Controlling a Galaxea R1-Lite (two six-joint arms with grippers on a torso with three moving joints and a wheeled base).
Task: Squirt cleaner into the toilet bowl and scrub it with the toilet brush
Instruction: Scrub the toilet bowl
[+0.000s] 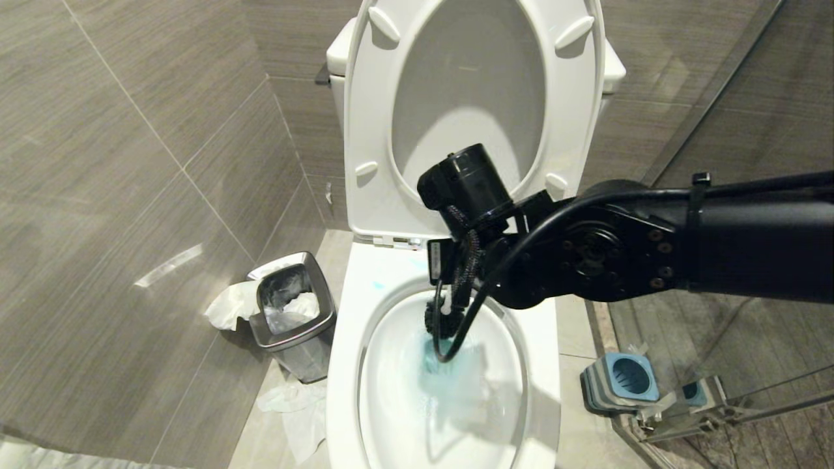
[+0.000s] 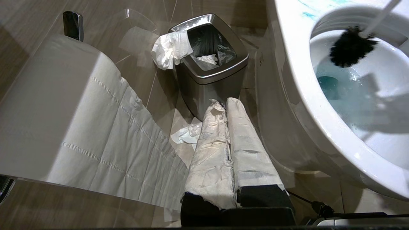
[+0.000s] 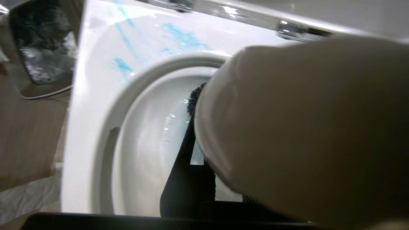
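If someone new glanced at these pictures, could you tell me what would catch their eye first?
The black right arm reaching across the open toilet, holding the brush with its black head against the bowl's back wall. Below it sits turquoise water, with blue smears on the rim.

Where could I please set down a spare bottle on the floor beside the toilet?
Crowded between the toilet bowl and steel bin: tissue litters it. Freer: bare tiles between the bowl and blue brush holder.

Right pincer (image 1: 449, 286) pointing down; left pincer (image 2: 223, 105) closed.
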